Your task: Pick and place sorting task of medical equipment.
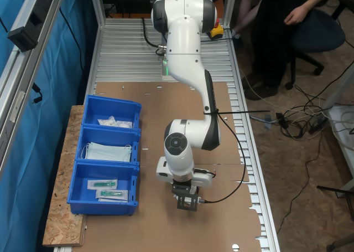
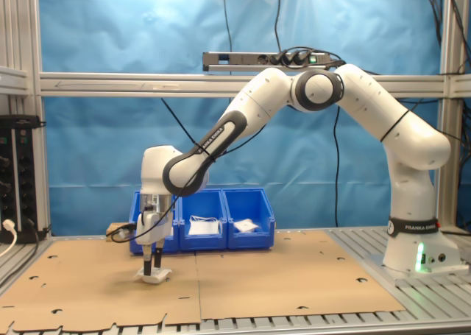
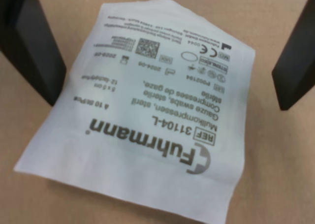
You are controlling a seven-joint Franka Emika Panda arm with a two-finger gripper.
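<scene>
The white packet (image 3: 142,115) lies flat on the brown cardboard sheet (image 3: 275,175), with its dark print facing up. In the second exterior view the packet (image 2: 155,276) is a small white patch right under my gripper (image 2: 152,264). My two black fingers (image 3: 34,47) stand wide apart, one on each side of the packet. They hold nothing, and I cannot tell if they touch the packet's edges.

In the first exterior view my gripper (image 1: 187,203) points straight down at the cardboard sheet (image 1: 155,230), and it hides the packet there.

Near the packet, toward the first exterior view's left, stand three blue bins (image 1: 108,155) in a row on a wooden board (image 1: 62,213). The bin nearest the packet holds clear pouches with green things (image 1: 108,188). The middle bin holds pale blue face masks (image 1: 108,152). The far bin holds small white packets (image 1: 115,121).

Far from the packet, to the right of the table in the first exterior view, a person (image 1: 287,19) stands beside an empty chair.
</scene>
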